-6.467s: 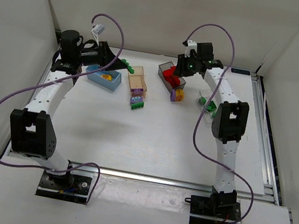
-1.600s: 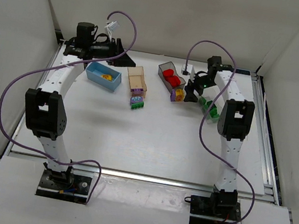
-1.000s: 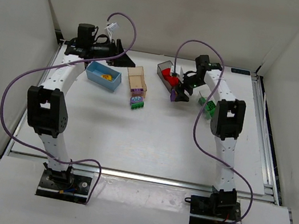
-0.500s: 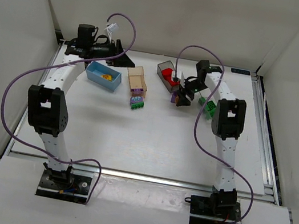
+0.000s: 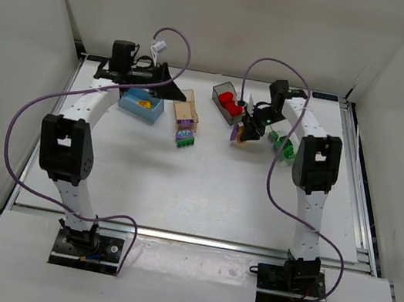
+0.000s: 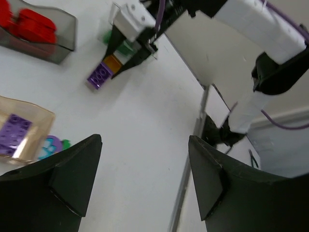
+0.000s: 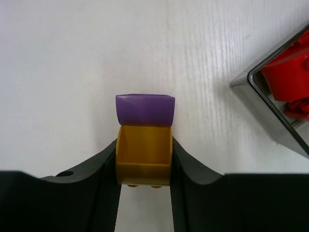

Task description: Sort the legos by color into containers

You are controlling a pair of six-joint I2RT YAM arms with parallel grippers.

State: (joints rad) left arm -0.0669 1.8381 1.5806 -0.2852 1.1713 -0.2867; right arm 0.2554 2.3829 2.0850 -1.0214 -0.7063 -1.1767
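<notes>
- Yellow brick (image 7: 144, 162), joined to a purple brick (image 7: 145, 109): being clenched between the jaws of the right gripper (image 7: 144, 145), near the smoky grey bin (image 7: 247, 83).
- Red bricks (image 7: 284, 75): being kept in that bin.
- Left gripper (image 6: 145, 145): being held released, jaws wide apart, near the tan bin (image 6: 42, 126).

Left tool (image 6: 145, 140) spread open, right tool (image 7: 144, 147) clamped tight, pointing downward

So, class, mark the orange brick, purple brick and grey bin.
orange brick (image 7: 144, 153): right wrist view, hollow face.
purple brick (image 7: 145, 110): right wrist view, side face.
grey bin (image 7: 256, 95): right wrist view, near wall.
</notes>
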